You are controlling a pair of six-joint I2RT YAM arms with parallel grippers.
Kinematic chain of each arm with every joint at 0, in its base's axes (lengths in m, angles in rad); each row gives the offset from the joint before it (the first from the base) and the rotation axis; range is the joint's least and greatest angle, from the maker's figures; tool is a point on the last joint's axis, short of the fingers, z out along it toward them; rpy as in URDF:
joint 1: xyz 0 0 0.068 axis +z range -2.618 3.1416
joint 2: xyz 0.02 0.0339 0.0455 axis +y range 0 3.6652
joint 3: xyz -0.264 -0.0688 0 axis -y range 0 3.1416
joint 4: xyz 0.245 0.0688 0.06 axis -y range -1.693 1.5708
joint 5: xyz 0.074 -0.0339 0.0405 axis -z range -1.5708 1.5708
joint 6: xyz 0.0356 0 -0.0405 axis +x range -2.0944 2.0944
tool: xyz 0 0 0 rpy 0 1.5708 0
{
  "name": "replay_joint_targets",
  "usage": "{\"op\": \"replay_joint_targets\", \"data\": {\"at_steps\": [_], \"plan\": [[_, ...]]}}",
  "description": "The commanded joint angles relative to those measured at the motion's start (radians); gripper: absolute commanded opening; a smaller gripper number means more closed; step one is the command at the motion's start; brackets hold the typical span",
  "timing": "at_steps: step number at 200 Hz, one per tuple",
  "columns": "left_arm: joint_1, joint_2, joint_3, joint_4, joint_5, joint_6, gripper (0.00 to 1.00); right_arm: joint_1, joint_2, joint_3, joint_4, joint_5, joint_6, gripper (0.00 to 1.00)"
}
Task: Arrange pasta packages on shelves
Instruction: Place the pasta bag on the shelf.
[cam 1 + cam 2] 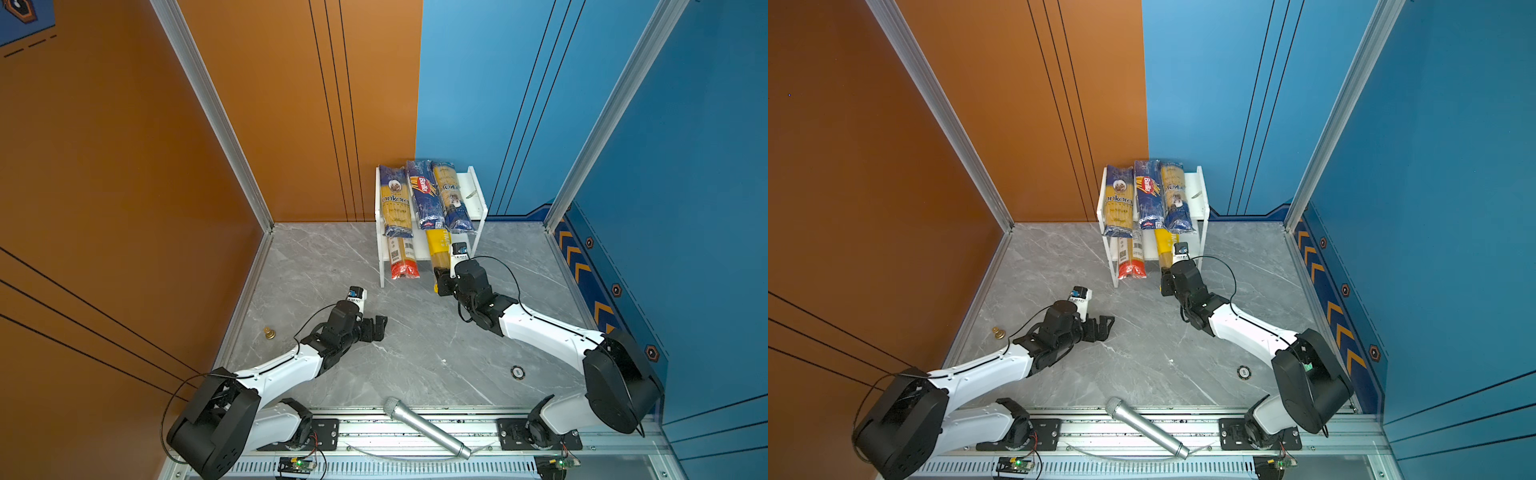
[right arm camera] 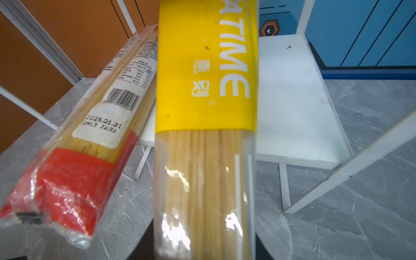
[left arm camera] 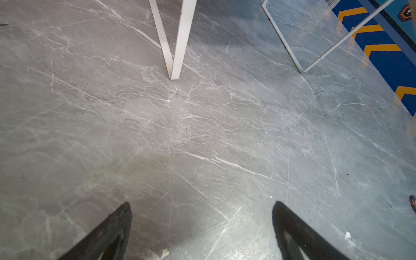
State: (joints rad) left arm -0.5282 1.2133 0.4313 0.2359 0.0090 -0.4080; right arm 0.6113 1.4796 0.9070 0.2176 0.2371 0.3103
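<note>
1. Right wrist view: the yellow bag [image 2: 206,90] of spaghetti fills the middle of the picture and runs straight away from the camera. Its long axis points into the shelves [image 1: 465,180].
2. The right tool [image 1: 441,276] is closed on the clear near end of this bag, with the pack lying between its jaws.
3. The bag's far end lies over the white lower board [image 2: 292,101]. Its near end sticks out past the front of the shelves, towards the near edge of the table [image 1: 415,340].
4. In both top views the shelves stand at the far edge of the table, about at the middle. The bag's length runs from near edge to far edge, in line with the depth of the boards.
5. The red-and-clear bag [image 2: 90,135] lies just beside it on the same board, on the side of the table's left edge, and also overhangs the front. Whether the two packs touch further in cannot be told.
6. The bare part of the lower board lies on the yellow bag's other side, towards the table's right edge.
7. The top board carries three packs side by side: an ankara bag [image 1: 397,201], the Barilla bag [image 1: 424,195] and a second ankara bag [image 1: 453,197].
8. The left tool [image 3: 201,203] is open and empty over bare table, well apart from the shelves and towards the left edge. The right arm is the nearer one.
9. Judgement: the coming move looks like a slide along the bag's own length, towards the far edge.
</note>
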Motion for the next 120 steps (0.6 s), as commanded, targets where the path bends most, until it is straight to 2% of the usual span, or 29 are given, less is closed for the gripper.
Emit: {"op": "replay_joint_targets", "data": {"at_steps": [1, 120], "plan": [[0.014, -0.003, 0.018, -0.007, 0.007, 0.027, 0.98, -0.010, -0.019, 0.096, 0.174, 0.005, -0.011, 0.00], [0.008, -0.020, -0.001, 0.031, -0.021, 0.081, 0.98, -0.035, 0.066, 0.199, 0.191, -0.012, -0.009, 0.00]]}}
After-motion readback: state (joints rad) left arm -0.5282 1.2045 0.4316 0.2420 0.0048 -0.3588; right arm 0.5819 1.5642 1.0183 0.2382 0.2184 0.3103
